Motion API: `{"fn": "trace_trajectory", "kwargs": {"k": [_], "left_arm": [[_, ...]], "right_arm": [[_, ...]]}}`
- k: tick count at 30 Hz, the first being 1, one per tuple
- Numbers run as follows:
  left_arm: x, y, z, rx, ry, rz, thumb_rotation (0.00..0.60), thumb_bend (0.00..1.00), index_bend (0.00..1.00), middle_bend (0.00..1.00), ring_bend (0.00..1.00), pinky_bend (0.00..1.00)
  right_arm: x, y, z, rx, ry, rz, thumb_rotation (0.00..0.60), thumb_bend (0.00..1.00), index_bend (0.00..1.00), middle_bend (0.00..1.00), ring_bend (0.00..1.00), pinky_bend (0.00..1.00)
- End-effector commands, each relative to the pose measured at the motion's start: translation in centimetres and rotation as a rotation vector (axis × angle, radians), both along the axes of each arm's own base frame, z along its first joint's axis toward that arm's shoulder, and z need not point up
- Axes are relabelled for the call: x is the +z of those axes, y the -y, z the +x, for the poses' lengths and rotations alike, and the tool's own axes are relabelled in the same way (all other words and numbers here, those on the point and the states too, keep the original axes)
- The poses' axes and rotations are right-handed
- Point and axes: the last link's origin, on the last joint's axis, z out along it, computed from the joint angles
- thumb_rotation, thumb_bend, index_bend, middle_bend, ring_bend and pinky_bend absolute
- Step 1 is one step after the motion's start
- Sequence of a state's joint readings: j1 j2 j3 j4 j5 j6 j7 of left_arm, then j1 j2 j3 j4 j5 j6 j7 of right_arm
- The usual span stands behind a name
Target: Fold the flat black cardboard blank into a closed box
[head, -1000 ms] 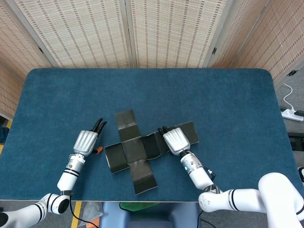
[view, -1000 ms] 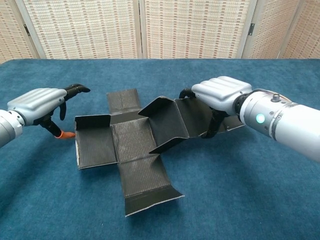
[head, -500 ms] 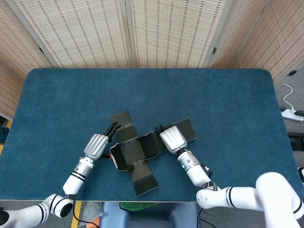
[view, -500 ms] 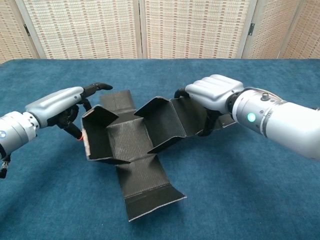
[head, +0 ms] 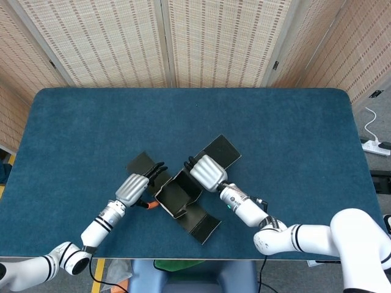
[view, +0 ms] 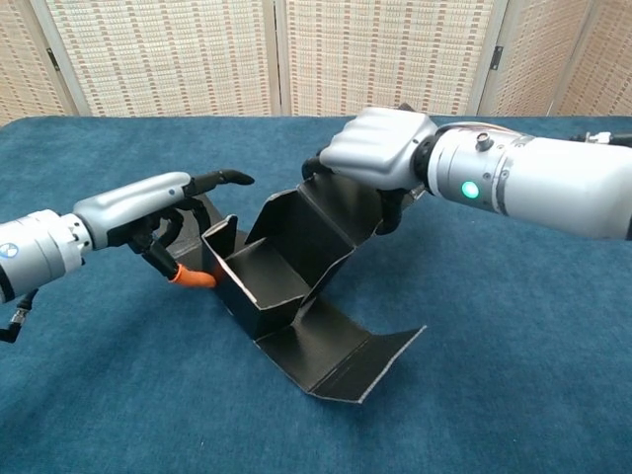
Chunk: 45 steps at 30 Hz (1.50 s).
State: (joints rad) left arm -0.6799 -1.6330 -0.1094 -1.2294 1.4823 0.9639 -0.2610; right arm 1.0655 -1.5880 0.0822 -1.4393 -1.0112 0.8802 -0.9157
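Observation:
The black cardboard blank (view: 262, 281) (head: 177, 196) stands partly folded at the table's middle, turned at an angle. Its left and right side panels are raised, and its front flap (view: 346, 351) lies low toward me. My right hand (view: 380, 148) (head: 206, 171) grips the top of the raised right panel, fingers curled over its edge. My left hand (view: 148, 205) (head: 134, 188) lies just outside the raised left panel with its fingers stretched out and its orange-tipped thumb by the panel's base. It holds nothing. A further flap (head: 220, 149) lies behind the right hand.
A blue cloth covers the table (head: 293, 134). Woven folding screens (head: 201, 36) stand behind its far edge. A power strip (head: 376, 146) lies on the floor at the right.
The blank has swung round and folded further, both side panels now steeper. My right hand lifted and moved left with its panel. My left hand pushed in against the left panel.

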Motion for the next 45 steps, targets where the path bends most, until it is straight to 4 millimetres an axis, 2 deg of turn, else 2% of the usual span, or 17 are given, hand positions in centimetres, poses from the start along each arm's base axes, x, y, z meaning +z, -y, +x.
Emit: {"fn": "trace_trajectory", "kwargs": {"k": [1,12,21,26,28,32,35,40,45], "left_arm": [[-0.1,-0.5,0.0,0.037,0.019,-0.086,0.6,0.21,0.0,0.0,0.46,0.76],[-0.7,-1.2,-0.4,0.176,0.118,-0.282,0.6,0.21,0.0,0.0,0.46,0.77],[-1.5,-1.0,-0.5,0.282,0.229,-0.429,0.6,0.21,0.0,0.0,0.46,0.77],[-2.0,-0.9,-0.5,0.3,0.286,-0.478,0.6,0.21,0.01,0.03,0.48,0.77],[-2.2,-0.9,-0.5,0.312,0.306,-0.494,0.6,0.21,0.04,0.06,0.5,0.77],[-2.5,-1.1,-0.8,0.313,0.315,-0.497,0.6,0.21,0.14,0.16,0.53,0.77],[-2.6,-1.1,-1.0,0.32,0.326,-0.493,0.6,0.21,0.19,0.22,0.53,0.77],[-2.6,-1.0,-1.4,0.33,0.336,-0.489,0.6,0.21,0.21,0.24,0.53,0.77],[-2.1,-0.9,-1.8,0.346,0.355,-0.487,0.6,0.21,0.22,0.24,0.53,0.77]], "right_arm": [[0.3,0.4,0.7,0.1,-0.051,-0.002,0.6,0.21,0.37,0.39,0.76,1.0],[0.2,0.8,2.2,0.312,-0.131,-0.001,0.6,0.22,0.37,0.37,0.76,1.0],[-0.7,0.9,3.2,0.368,-0.115,0.003,0.6,0.22,0.37,0.34,0.76,1.0],[-1.3,0.9,3.7,0.372,-0.085,0.005,0.6,0.22,0.36,0.28,0.76,1.0],[-1.6,0.9,3.8,0.366,-0.075,0.003,0.6,0.22,0.3,0.24,0.76,1.0],[-1.8,1.0,3.6,0.345,-0.07,-0.01,0.6,0.21,0.01,0.07,0.74,1.0],[-1.8,0.8,3.4,0.315,-0.048,-0.004,0.6,0.16,0.0,0.0,0.71,1.0],[-1.5,0.8,3.1,0.257,0.001,0.008,0.6,0.0,0.0,0.0,0.67,1.0],[0.1,0.5,2.6,0.199,0.092,0.013,0.6,0.0,0.0,0.0,0.66,1.0]]}}
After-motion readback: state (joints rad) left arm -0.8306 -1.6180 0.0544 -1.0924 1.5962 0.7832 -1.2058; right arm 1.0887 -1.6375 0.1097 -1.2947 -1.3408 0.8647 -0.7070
